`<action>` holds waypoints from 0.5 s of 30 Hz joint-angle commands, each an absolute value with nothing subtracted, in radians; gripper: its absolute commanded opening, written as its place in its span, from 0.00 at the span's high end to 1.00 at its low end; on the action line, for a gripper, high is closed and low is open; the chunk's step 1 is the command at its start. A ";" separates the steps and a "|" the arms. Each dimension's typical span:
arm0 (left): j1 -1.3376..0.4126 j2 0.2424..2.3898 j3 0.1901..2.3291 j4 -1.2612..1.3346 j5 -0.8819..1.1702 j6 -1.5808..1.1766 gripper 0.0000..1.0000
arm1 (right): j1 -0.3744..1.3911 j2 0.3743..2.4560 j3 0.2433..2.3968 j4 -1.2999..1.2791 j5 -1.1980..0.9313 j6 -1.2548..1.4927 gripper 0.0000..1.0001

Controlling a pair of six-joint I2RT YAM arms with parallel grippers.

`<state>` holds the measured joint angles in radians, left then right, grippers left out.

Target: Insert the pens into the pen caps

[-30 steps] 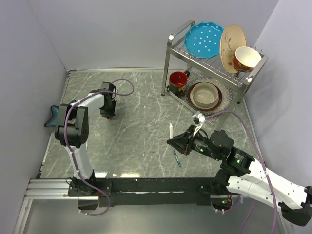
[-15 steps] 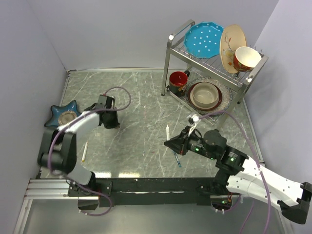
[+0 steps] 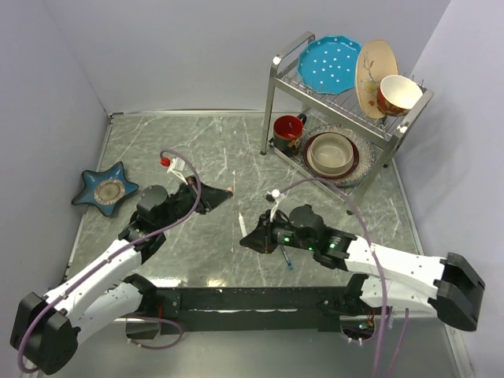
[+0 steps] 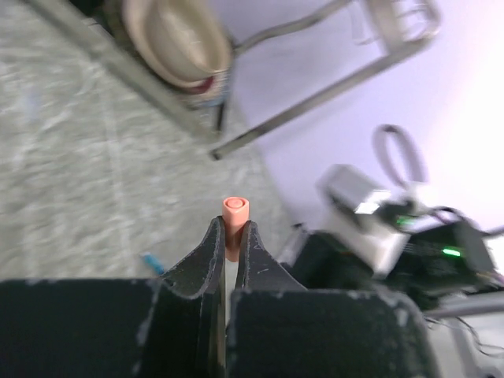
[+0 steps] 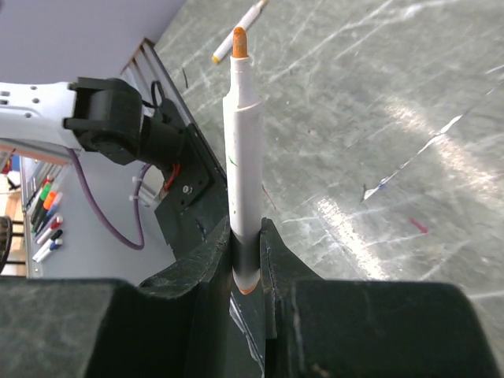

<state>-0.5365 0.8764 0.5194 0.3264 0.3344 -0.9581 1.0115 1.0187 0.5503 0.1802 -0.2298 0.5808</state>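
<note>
My left gripper is shut on a small red-orange pen cap, whose round end sticks out past the fingertips. From above, that gripper points right, with the cap at its tip near the table's middle. My right gripper is shut on the lower barrel of a white pen with a bare orange tip. The top view shows this gripper pointing left and its pen a short way from the cap. A blue pen lies under the right arm. Another white pen lies on the table.
A metal dish rack stands at the back right with a blue plate, bowls and a red mug. A blue star-shaped dish sits at the left edge. The arms' black base rail runs along the near edge.
The left arm has swung from the back left to the table's middle, now shut on the cap. The right gripper has carried its pen leftward toward it.
</note>
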 commanded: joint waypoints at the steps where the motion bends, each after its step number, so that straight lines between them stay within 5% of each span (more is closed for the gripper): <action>1: -0.572 0.799 0.482 0.505 0.339 -1.046 0.99 | 1.049 1.081 0.627 0.317 -0.224 0.615 1.00; 15: -0.577 0.718 0.440 0.480 0.351 -0.993 0.99 | 1.104 1.115 0.664 0.324 -0.138 0.635 1.00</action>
